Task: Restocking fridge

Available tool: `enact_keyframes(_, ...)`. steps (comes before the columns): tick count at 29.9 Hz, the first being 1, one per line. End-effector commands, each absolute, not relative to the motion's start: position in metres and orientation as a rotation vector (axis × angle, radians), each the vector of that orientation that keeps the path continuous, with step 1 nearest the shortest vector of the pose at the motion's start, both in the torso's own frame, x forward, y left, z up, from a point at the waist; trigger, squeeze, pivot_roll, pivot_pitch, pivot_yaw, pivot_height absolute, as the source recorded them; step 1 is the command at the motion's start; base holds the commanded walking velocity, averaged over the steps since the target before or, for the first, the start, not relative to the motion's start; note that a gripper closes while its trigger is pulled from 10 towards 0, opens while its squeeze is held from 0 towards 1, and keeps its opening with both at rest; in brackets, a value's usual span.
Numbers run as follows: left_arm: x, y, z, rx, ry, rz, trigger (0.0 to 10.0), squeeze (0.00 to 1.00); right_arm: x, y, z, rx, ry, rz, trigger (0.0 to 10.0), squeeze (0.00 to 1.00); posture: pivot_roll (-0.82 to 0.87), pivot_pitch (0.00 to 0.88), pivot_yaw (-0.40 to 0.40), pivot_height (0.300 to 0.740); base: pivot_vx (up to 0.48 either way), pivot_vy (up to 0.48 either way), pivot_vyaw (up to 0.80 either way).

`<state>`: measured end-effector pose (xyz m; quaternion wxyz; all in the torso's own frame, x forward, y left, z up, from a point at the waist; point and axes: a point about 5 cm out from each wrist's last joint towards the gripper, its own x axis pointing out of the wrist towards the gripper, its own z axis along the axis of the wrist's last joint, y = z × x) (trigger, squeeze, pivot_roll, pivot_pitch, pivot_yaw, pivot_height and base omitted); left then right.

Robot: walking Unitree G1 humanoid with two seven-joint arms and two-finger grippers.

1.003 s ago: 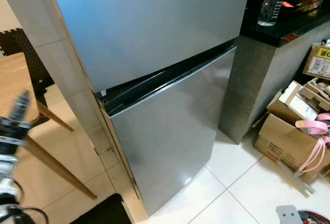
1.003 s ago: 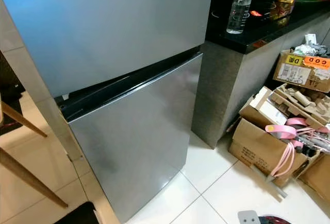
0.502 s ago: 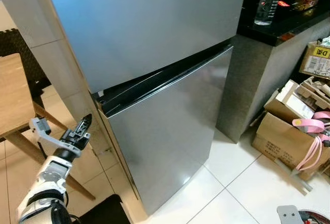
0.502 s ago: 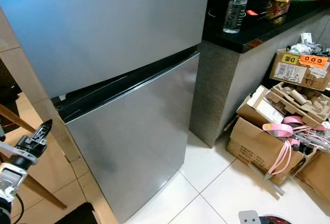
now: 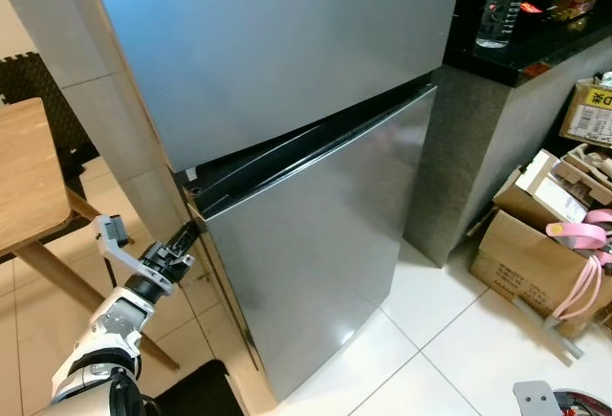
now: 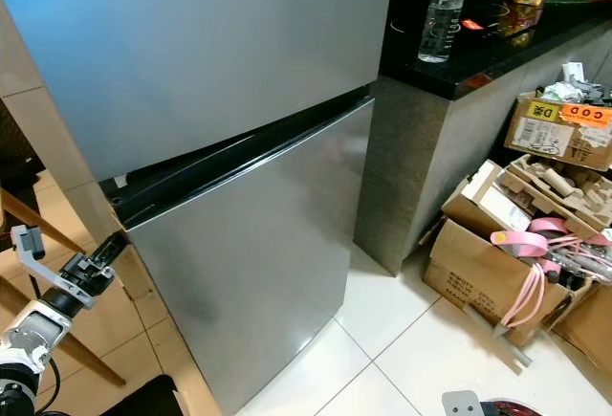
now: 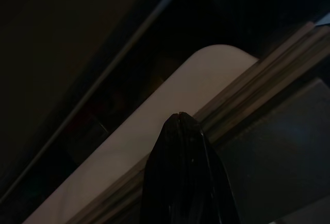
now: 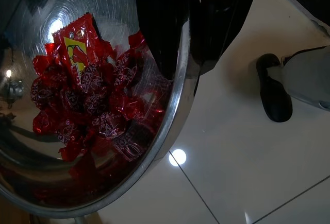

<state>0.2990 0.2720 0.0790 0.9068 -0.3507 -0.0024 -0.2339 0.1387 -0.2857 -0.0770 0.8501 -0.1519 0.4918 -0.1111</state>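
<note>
Reaching left hand (image 5: 188,236) toward left edge of fridge lower door (image 5: 316,273), fingertips at dark gap under upper door (image 5: 277,53); fingers pressed together, narrow. Wooden table (image 5: 29,177) and its legs just behind arm, tiled wall close by: tight room on that side. Door seam runs long, rising rightward. Open floor (image 5: 430,339) ahead for door swing; cardboard boxes (image 5: 531,258) far right. Right hand (image 8: 196,23) grips rim of steel bowl (image 8: 154,147) of red-wrapped candies (image 8: 93,105), low over floor.
</note>
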Motion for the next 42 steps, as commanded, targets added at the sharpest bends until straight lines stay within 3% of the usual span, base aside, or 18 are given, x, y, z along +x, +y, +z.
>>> enact_keyframes(1, 0.305, 0.255, 0.083, -0.691, 0.014, -0.6, 10.0, 0.0, 0.139, -0.288, -0.076, -0.328, 1.029, -0.242, 10.0, 0.0, -0.11, 0.0, 0.023, 0.74, 0.0, 0.0, 0.0)
enact_keyframes(6, 0.31, 0.243, 0.099, -0.652, -0.01, -0.761, 10.0, 0.0, 0.138, -0.288, -0.076, -0.328, 1.032, -0.245, 10.0, 0.0, -0.11, 0.0, 0.024, 0.74, 0.0, 0.0, 0.0)
enact_keyframes(8, 0.312, 0.234, 0.111, -0.614, -0.027, -0.899, 10.0, 0.0, 0.137, -0.289, -0.076, -0.329, 1.036, -0.248, 10.0, 0.0, -0.11, 0.0, 0.023, 0.74, 0.0, 0.0, 0.0)
enact_keyframes(18, 0.308, 0.219, 0.129, -0.551, -0.044, -1.085, 10.0, 0.0, 0.133, -0.291, -0.077, -0.359, 1.058, -0.264, 10.0, 0.0, -0.11, 0.0, 0.024, 0.74, 0.0, 0.0, 0.0)
enact_keyframes(28, 0.295, 0.178, 0.133, -0.574, -0.009, -1.33, 10.0, 0.0, 0.108, -0.306, -0.079, -0.319, 1.136, -0.43, 10.0, 0.0, -0.11, 0.0, 0.024, 0.74, 0.0, 0.0, 0.0)
enact_keyframes(31, 0.296, 0.174, 0.122, -0.593, 0.031, -1.297, 10.0, 0.0, 0.105, -0.306, -0.08, -0.305, 1.146, -0.449, 10.0, 0.0, -0.11, 0.0, 0.024, 0.74, 0.0, 0.0, 0.0)
enact_keyframes(37, 0.3, 0.189, 0.095, -0.597, 0.105, -1.082, 10.0, 0.0, 0.102, -0.303, -0.082, -0.287, 1.155, -0.457, 10.0, 0.0, -0.11, 0.0, 0.026, 0.74, 0.0, 0.0, 0.0)
enact_keyframes(40, 0.3, 0.189, 0.095, -0.597, 0.105, -1.082, 10.0, 0.0, 0.102, -0.303, -0.082, -0.287, 1.155, -0.457, 10.0, 0.0, -0.11, 0.0, 0.026, 0.74, 0.0, 0.0, 0.0)
enact_keyframes(42, 0.301, 0.208, 0.083, -0.652, 0.104, -0.892, 10.0, 0.0, 0.102, -0.303, -0.083, -0.281, 1.156, -0.455, 10.0, 0.0, -0.11, 0.0, 0.024, 0.74, 0.0, 0.0, 0.0)
